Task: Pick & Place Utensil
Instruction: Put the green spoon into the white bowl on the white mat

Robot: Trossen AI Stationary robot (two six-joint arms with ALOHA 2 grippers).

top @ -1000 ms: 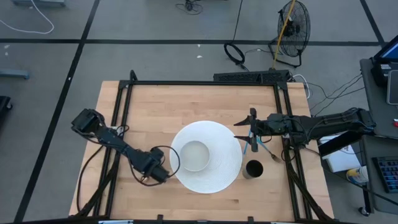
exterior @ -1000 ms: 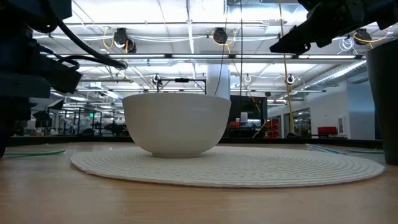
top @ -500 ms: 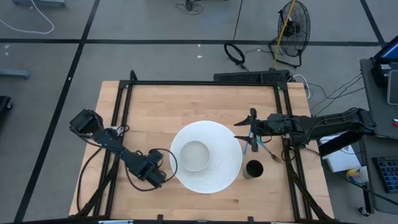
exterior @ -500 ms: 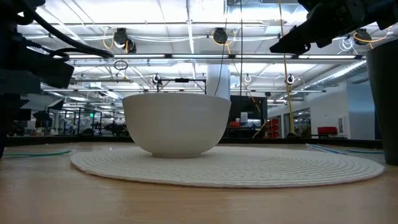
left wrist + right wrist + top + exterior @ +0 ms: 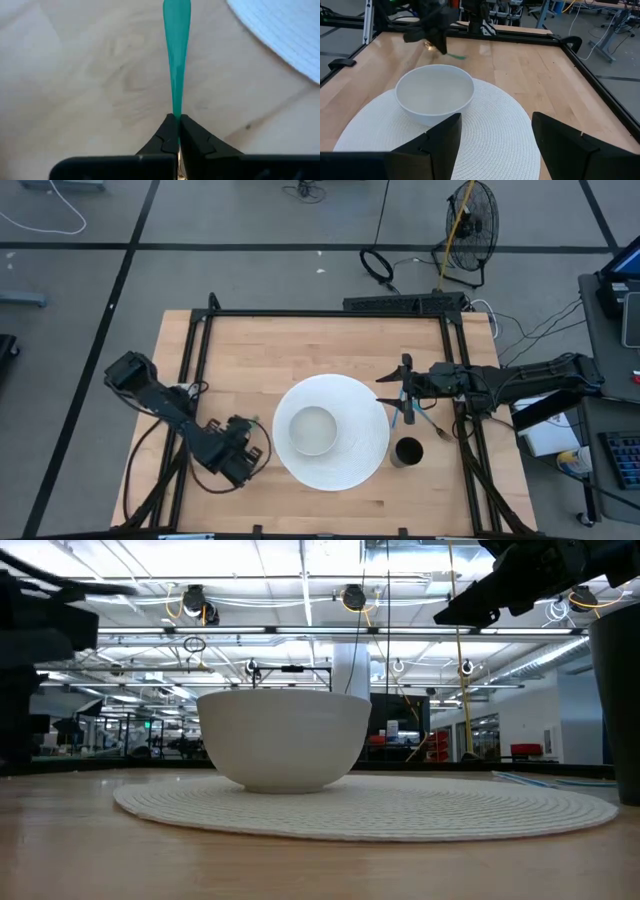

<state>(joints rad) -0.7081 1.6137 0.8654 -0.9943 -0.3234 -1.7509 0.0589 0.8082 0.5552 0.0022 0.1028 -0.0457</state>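
While the wooden table point(image 5: 250, 350) fills the lower middle of the high view, its dark frame rails point(image 5: 320, 313) run round the edges, and a round white woven placemat point(image 5: 360, 465) lies on the near half, slightly right of centre. White bowl point(image 5: 313, 430) sits upright on the mat, a bit left of the mat's middle; low view shows it standing flat on the mat, empty as far as the right wrist view shows. Dark cup point(image 5: 407, 452) stands on the table just off the mat's right edge, near side, touching or almost touching the mat, cannot tell which. Left arm reaches in from the table's left edge, left gripper point(image 5: 247, 452) sits low over bare wood just left of the mat, apart from the bowl. Its fingers point(image 5: 192, 137) are pinched tight together on the thin end of a green utensil point(image 5: 176, 55), flat teal handle sticking straight out ahead of the jaws over the wood, mat edge to one side; whether it is a spoon or fork cannot tell, business end is out of frame. Right wrist view catches the same green piece point(image 5: 454, 56) beyond the bowl under the left gripper. Right gripper point(image 5: 402, 393) hovers over the mat's right edge, above and behind the cup, fingers spread wide, nothing between them. Floor fan point(image 5: 470, 225) stands beyond the table's far right corner.
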